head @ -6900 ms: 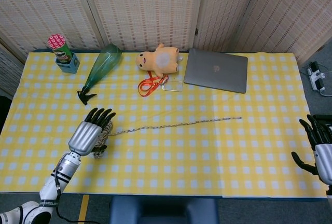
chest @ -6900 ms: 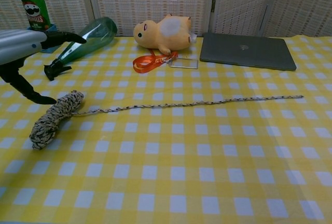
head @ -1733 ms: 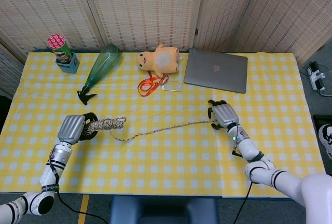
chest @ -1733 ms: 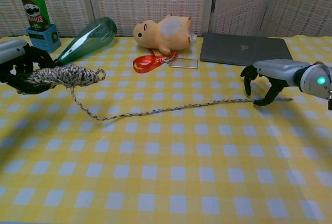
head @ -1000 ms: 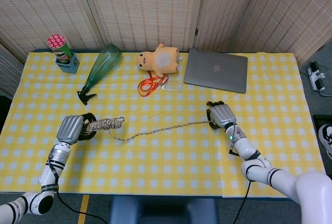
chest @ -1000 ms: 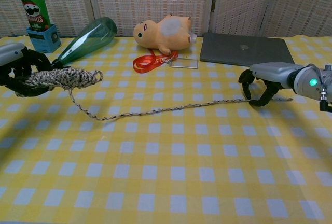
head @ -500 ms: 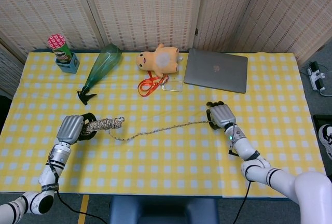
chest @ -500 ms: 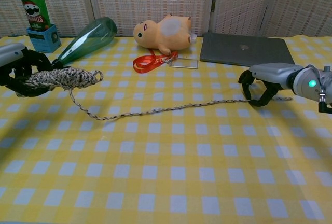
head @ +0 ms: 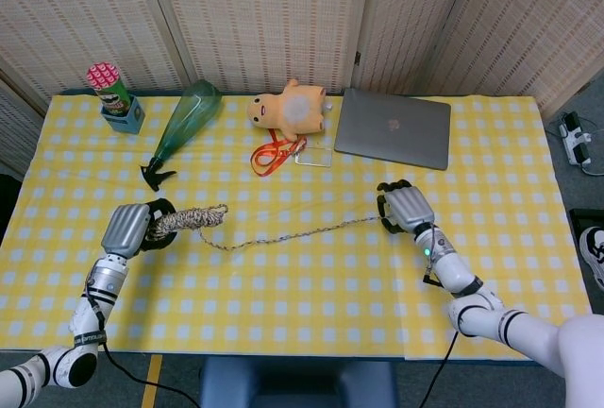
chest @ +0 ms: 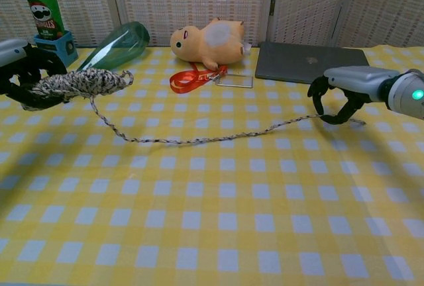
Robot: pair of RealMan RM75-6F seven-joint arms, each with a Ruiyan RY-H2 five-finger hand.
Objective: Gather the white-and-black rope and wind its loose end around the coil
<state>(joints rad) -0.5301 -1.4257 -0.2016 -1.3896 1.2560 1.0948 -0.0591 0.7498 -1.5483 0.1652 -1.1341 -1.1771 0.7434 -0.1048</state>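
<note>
Left hand [chest: 20, 74] at 9 o'clock, wrapped around coil [chest: 83, 82] of white-and-black rope [chest: 199, 139], coil lifted clear of worktop [chest: 218, 233]. Loose end [chest: 344, 121] trailing toward 3 o'clock, pinched in right hand [chest: 334, 97], fingers curled. Rope sagging to checked cloth between hands.

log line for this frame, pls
left hand: holds rope coil | right hand: pinches loose end | winding: not yet started
</note>
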